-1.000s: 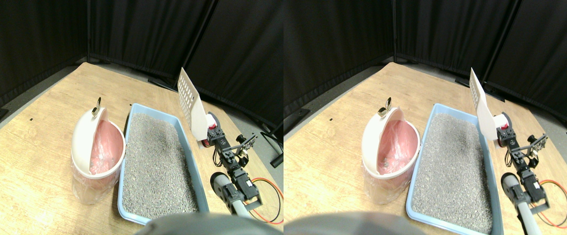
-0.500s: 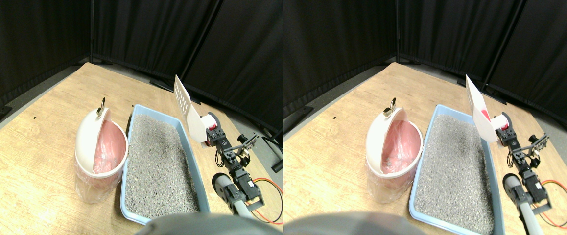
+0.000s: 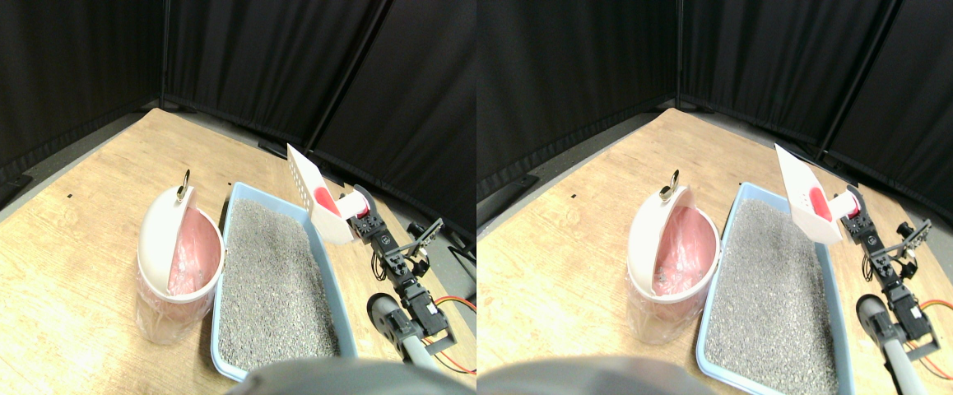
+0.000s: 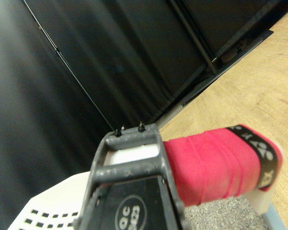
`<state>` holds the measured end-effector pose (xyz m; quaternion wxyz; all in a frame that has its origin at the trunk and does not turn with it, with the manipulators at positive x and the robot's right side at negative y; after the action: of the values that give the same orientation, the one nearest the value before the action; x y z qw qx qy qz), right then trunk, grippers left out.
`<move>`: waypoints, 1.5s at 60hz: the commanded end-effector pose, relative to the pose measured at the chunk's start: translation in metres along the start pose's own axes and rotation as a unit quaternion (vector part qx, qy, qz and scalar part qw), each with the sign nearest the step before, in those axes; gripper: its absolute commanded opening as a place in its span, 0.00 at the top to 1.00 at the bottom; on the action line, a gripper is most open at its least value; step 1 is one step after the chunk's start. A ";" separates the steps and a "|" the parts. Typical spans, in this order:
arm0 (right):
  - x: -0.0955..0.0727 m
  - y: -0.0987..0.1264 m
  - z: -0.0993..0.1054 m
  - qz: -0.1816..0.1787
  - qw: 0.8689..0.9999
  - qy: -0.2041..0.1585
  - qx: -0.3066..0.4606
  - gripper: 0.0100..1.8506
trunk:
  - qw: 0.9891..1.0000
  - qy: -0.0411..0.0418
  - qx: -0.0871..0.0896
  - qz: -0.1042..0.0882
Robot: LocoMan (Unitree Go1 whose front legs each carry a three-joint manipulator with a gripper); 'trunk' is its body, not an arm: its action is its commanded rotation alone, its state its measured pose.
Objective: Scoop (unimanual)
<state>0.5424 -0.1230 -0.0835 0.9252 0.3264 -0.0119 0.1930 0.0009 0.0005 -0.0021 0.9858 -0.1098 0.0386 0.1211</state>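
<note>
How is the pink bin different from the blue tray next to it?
The bin is round, white outside with a pink liner; the tray is a long blue rectangle. The bin stands tall, while the tray is low and flat. The tray is filled with grey litter; the bin looks nearly empty. Both are open on top and sit on the wooden floor, side by side.

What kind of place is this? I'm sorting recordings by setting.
Probably a lab test area, not a home: black curtain panels wall in a wooden floor, where a blue litter tray and a pink-lined bin are staged, with loose red cable nearby.
</note>
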 end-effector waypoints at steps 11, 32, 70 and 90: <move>0.002 0.013 0.007 0.028 0.998 -0.014 -0.055 0.98 | 1.000 -0.014 -0.007 0.015; 0.004 0.028 0.006 0.057 0.985 0.008 -0.160 0.98 | 0.999 -0.020 -0.020 0.038; 0.012 0.043 -0.022 0.090 0.961 0.051 -0.257 0.98 | 0.995 -0.017 -0.047 0.083; 0.018 0.048 -0.035 0.103 0.952 0.083 -0.275 0.98 | 0.995 -0.016 -0.047 0.088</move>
<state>0.5377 -0.0681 -0.0861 0.9548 0.0407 -0.0041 0.2945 -0.0035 0.0003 -0.0041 0.9687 -0.1503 0.0211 0.1963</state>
